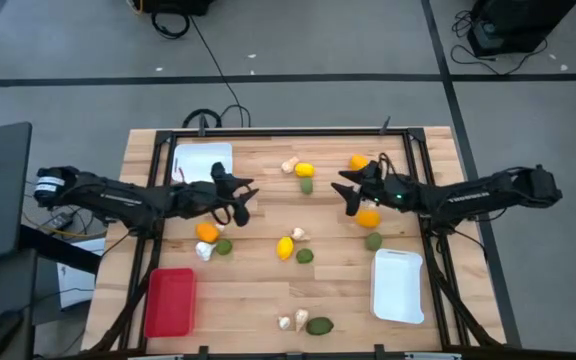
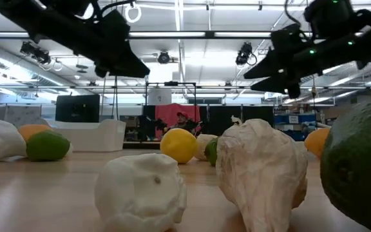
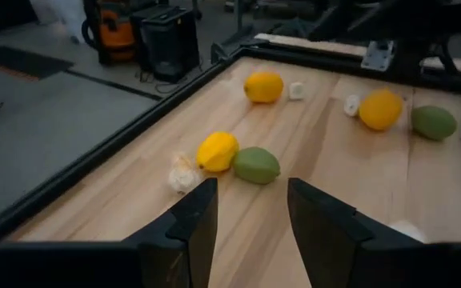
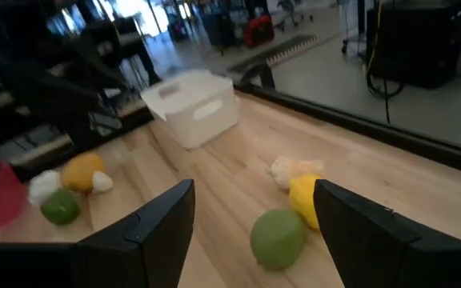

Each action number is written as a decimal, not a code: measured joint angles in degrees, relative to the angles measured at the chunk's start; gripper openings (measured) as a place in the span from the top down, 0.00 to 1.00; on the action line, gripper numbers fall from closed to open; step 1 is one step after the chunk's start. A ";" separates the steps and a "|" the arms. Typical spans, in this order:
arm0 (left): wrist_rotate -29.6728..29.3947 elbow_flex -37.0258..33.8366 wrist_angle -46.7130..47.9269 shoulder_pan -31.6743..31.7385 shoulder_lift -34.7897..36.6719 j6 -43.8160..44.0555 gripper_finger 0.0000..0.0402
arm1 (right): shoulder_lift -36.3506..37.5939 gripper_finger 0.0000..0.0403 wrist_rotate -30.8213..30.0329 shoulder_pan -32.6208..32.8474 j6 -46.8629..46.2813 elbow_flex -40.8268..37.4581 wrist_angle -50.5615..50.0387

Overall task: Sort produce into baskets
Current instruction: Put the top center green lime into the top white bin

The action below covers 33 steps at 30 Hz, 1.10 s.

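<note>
Overhead, the left gripper [image 1: 245, 195] hangs above the wooden table [image 1: 258, 300] just beside the white rectangular plastic tray at the far left [image 1: 202, 162], its two dark fingers [image 3: 189, 224] spread with a clear gap between them and nothing held. Through that gap its wrist camera looks toward a yellow rounded fruit [image 3: 217, 150], a dark green oval fruit [image 3: 256, 165] touching it, and a whitish knobbly garlic-like piece [image 3: 182, 174] just beside the yellow one; all three lie on the boards ahead of the fingertips, apart from them. In the high view this cluster sits near the far edge of the table, between the two arms [image 1: 304, 170].

The right gripper [image 1: 348, 192] is held over the table's right-centre, pointing toward the left arm, jaws wide and empty. An orange rounded fruit [image 1: 368, 217] lies just beside it on the near side, and another orange fruit [image 1: 358, 160] just beyond it. Its wrist camera shows the same green fruit [image 4: 278, 237] and yellow fruit [image 4: 304, 198] between its parted fingers [image 4: 158, 222], resting on the wood below.

The second white tray [image 1: 398, 285] lies near the right front, the red rectangular tray [image 1: 170, 301] at the left front. More produce is scattered about the middle, including a yellow fruit [image 1: 285, 247] and a green one [image 1: 305, 256].
</note>
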<state>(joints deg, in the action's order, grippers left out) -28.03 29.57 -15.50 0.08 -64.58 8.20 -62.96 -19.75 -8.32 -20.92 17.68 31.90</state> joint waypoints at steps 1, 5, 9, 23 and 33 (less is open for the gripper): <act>0.93 0.69 0.10 0.02 -1.14 -1.41 0.61 | -1.38 0.34 0.12 0.02 0.07 1.41 -1.35; 8.43 4.56 1.41 1.19 -6.53 -4.66 0.60 | -5.75 0.34 0.90 0.04 0.27 6.40 -5.95; 9.61 8.21 3.42 1.88 -11.63 -4.70 0.60 | -9.99 0.34 1.01 -0.36 0.53 10.30 -6.96; 6.69 10.37 3.73 2.19 -16.47 -3.22 0.60 | -29.76 0.34 3.79 -5.33 -2.36 27.79 -26.14; 1.92 10.37 2.86 2.27 -16.47 -5.13 0.61 | -39.96 0.34 4.27 -4.96 -10.21 32.82 -25.81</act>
<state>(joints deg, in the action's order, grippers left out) -26.11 39.94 -12.64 2.35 -81.06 3.07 -102.92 -15.47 -13.28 -31.13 50.51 6.09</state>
